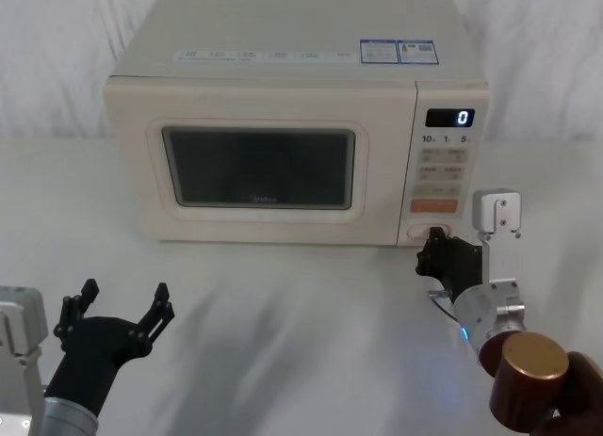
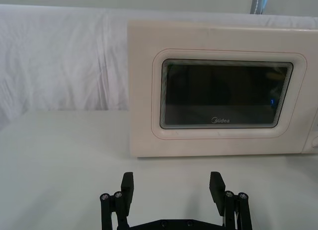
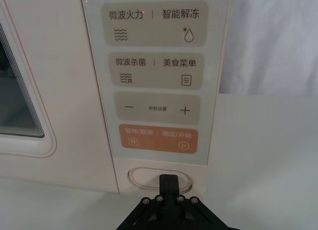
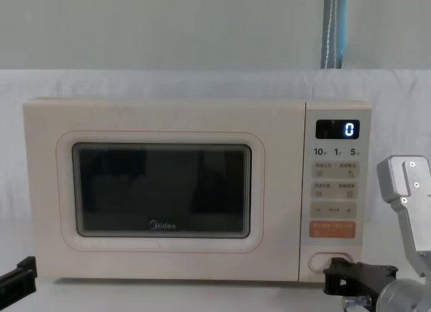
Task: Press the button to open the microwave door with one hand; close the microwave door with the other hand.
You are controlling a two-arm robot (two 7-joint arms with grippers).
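The cream microwave [image 1: 283, 50] stands at the back of the table, its display reading 0. The microwave door [image 1: 259, 163] [image 2: 223, 91] [image 4: 161, 191] is closed flush. At the panel's bottom is the pill-shaped button [image 1: 424, 234] [image 3: 144, 178] [image 4: 320, 261]. My right gripper [image 1: 435, 238] [image 3: 169, 183] [image 4: 335, 268] is shut, and its tip is on the button's front, seemingly touching it. Well in front of the door's left half, my left gripper [image 1: 125, 291] [image 2: 172, 180] hovers low over the table, open and holding nothing.
The white table [image 1: 301, 342] stretches bare between the two arms. White cloth hangs behind and beside the microwave. The orange button [image 3: 158, 138] sits just above the pill button. A dark red cylinder [image 1: 532, 379] on my right arm is at the lower right.
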